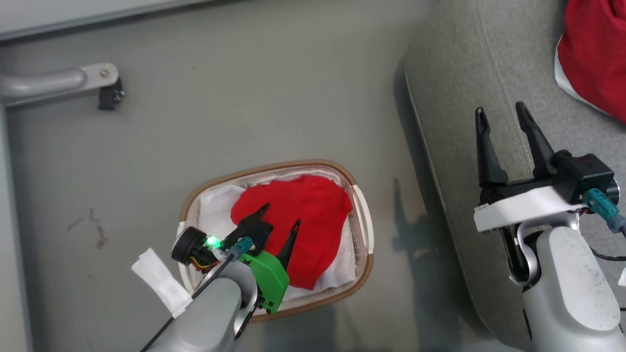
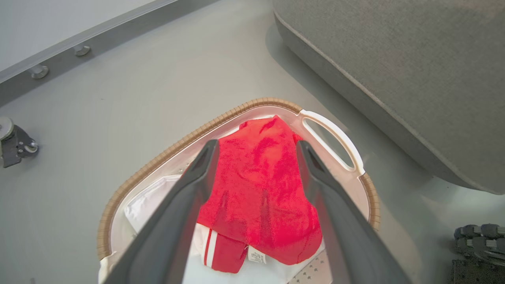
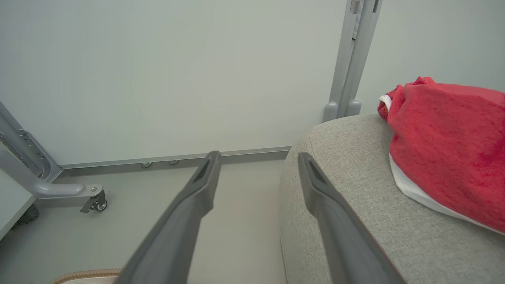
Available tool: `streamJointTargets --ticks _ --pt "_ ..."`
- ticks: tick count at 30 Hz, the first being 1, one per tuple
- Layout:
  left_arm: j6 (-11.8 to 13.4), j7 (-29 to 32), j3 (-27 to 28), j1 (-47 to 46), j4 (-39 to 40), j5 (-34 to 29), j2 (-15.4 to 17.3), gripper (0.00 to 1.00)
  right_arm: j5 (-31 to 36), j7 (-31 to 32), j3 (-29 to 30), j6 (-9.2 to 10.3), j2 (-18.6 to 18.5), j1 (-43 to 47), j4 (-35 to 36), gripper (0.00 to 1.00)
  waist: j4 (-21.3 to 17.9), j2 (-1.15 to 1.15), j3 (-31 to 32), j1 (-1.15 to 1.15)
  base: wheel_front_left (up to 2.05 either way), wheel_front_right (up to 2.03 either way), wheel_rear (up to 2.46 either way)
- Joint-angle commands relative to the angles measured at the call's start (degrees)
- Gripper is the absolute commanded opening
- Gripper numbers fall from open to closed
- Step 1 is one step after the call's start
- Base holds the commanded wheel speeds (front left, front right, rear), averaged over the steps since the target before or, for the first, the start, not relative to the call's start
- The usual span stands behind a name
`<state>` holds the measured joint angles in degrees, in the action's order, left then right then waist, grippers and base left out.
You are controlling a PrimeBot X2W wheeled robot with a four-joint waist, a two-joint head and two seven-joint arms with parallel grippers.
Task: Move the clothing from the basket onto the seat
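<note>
A red garment lies in the white basket with the brown woven rim on the floor. My left gripper hangs open just above it, fingers apart over the cloth. In the left wrist view the same red clothing shows between my fingers, with white trim bands and a small tag at its near edge, inside the basket. Another red garment with white edging lies on the grey seat at the far right. My right gripper is open above the seat's left edge, empty.
A grey metal leg with a caster stands on the floor at the upper left. A wall and baseboard run behind. A white sheet lines the basket. Bare floor lies between basket and seat.
</note>
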<state>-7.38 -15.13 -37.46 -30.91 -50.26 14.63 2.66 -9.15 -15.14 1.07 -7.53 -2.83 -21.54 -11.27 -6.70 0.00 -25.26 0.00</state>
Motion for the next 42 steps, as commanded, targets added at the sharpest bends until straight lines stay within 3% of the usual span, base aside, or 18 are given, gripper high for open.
streamJointTargets --ticks 1,11,26,40,41,42 --pt "-0.16 -0.04 -1.27 -2.09 -1.03 0.55 0.39 1.00 -0.65 -0.01 0.07 0.08 -0.12 -1.15 0.52 1.00 -5.17 0.00 -7.61 0.00 0.00 0.00 0.00" --pt "-0.17 -0.04 -9.37 -11.12 -6.02 0.48 2.10 1.00 -3.92 -0.01 -1.47 0.08 -0.10 -4.64 2.95 1.00 -9.75 0.00 -15.31 0.00 0.00 0.00 0.00" --pt "0.90 0.08 -11.50 -21.61 -14.34 -1.13 4.43 1.00 -6.61 -0.01 -4.95 0.08 -0.11 -7.32 4.29 1.00 -13.07 0.00 -20.18 0.00 0.00 0.00 0.00" --pt "2.71 9.62 -12.96 -23.48 -22.36 -0.36 2.68 1.00 -7.83 -0.01 -7.07 0.08 -0.13 -7.32 4.36 1.00 -14.21 0.00 -21.02 0.00 0.00 0.00 0.00" --pt "2.70 10.44 -13.06 -23.42 -22.56 -0.23 2.89 0.88 -7.98 -0.01 -7.31 0.08 -0.13 -7.41 4.44 1.00 -14.37 0.00 -21.17 0.00 0.00 0.00 0.00" --pt "2.64 11.01 -13.21 -23.34 -22.74 -0.21 3.07 0.66 -8.13 -0.01 -7.47 0.08 -0.13 -7.47 4.45 1.00 -14.49 0.00 -21.27 0.00 0.00 0.00 0.00"
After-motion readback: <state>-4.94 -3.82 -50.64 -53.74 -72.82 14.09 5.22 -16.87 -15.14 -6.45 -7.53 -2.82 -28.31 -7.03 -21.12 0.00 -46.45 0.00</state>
